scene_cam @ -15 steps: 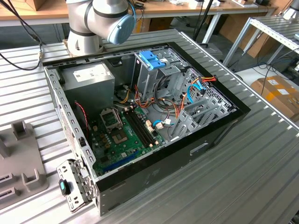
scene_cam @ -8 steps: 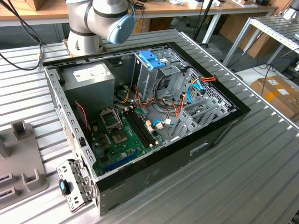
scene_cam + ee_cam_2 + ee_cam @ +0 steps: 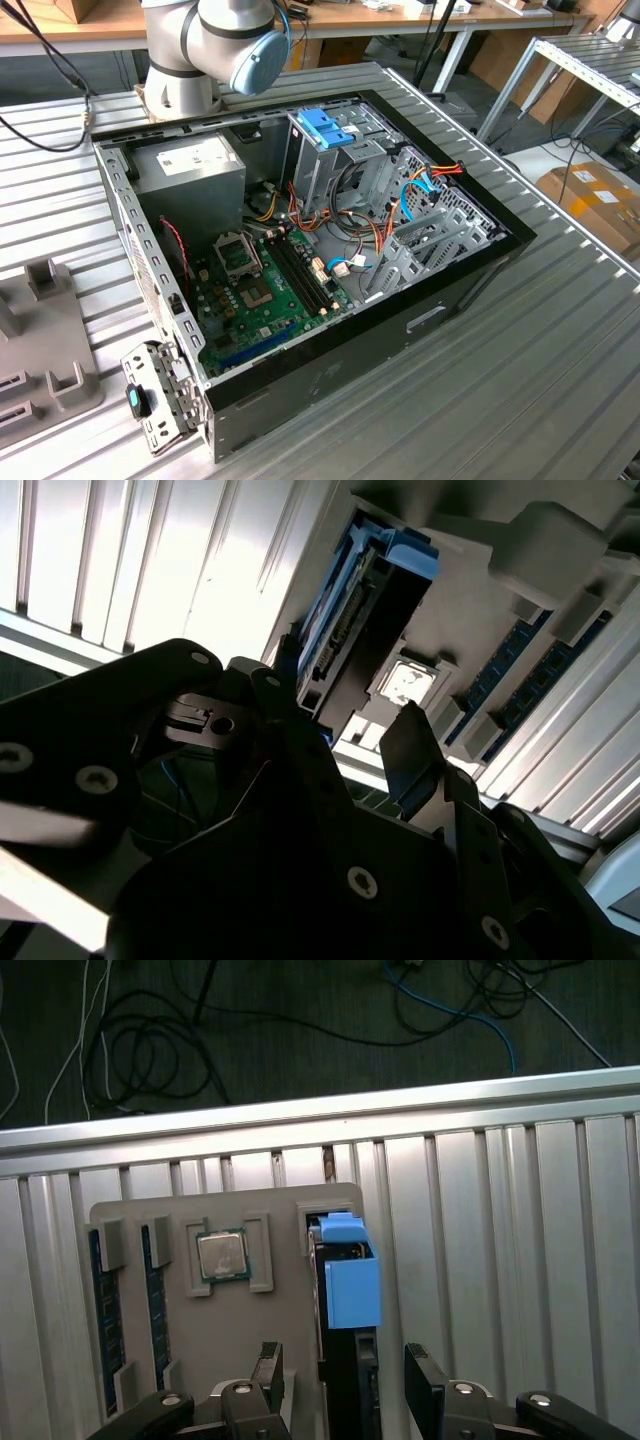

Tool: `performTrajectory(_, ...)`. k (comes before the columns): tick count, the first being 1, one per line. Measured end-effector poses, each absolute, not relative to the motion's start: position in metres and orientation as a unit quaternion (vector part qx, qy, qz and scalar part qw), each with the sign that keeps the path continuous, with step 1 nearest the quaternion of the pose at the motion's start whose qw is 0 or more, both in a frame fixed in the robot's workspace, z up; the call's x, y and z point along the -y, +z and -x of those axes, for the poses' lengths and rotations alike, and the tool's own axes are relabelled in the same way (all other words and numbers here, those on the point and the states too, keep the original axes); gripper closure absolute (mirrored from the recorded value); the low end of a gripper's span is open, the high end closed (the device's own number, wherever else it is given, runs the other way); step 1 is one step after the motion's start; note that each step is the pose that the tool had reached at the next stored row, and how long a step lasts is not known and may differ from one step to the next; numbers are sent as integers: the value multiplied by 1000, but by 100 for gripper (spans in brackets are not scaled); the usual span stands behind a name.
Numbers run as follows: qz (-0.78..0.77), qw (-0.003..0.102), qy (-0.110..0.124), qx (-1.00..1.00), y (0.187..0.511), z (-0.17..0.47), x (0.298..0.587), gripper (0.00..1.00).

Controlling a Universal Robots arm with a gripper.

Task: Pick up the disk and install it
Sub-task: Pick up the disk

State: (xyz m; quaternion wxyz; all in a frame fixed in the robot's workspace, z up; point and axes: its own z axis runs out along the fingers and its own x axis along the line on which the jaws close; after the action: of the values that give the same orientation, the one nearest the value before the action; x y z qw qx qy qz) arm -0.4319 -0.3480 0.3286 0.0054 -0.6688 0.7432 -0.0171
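Straddling the disk [image 3: 352, 1290] with spread gripper [image 3: 345, 1385], edge-up in grey tray [image 3: 280, 1222] on ribbed table [image 3: 500, 1260], eight o'clock from computer case [image 3: 400, 335] in the exterior view.

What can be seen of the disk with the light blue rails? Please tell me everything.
The flat, dark grey metal disk with light blue plastic rails stands on its edge in a slot of the grey plastic holder tray, which lies on the ribbed metal table. A blue tab caps its end. In the second wrist view the disk shows its connector edge. The open black hand straddles it, one finger at each side, with a gap on both sides.
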Motion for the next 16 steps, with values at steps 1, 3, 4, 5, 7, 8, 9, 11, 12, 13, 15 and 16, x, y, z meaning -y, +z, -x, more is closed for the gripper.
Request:
performTrajectory(1,669,5,-17,-743,326,432,348,40)
performTrajectory(3,669,5,-17,-743,322,432,348,40)
performTrajectory(4,669,5,-17,-743,320,432,348,40)
performTrajectory(5,669,5,-17,-743,317,432,348,40)
performTrajectory(7,669,5,-17,-743,313,432,348,40)
performTrajectory(8,669,5,-17,-743,312,432,348,40)
performTrajectory(9,669,5,-17,-743,310,432,348,40)
performTrajectory(11,669,5,-17,-743,305,432,348,40)
performTrajectory(12,669,5,-17,-743,305,432,348,40)
performTrajectory(13,669,5,-17,-743,304,432,348,40)
performTrajectory(15,669,5,-17,-743,303,432,347,40)
performTrajectory(16,669,5,-17,-743,303,432,346,40)
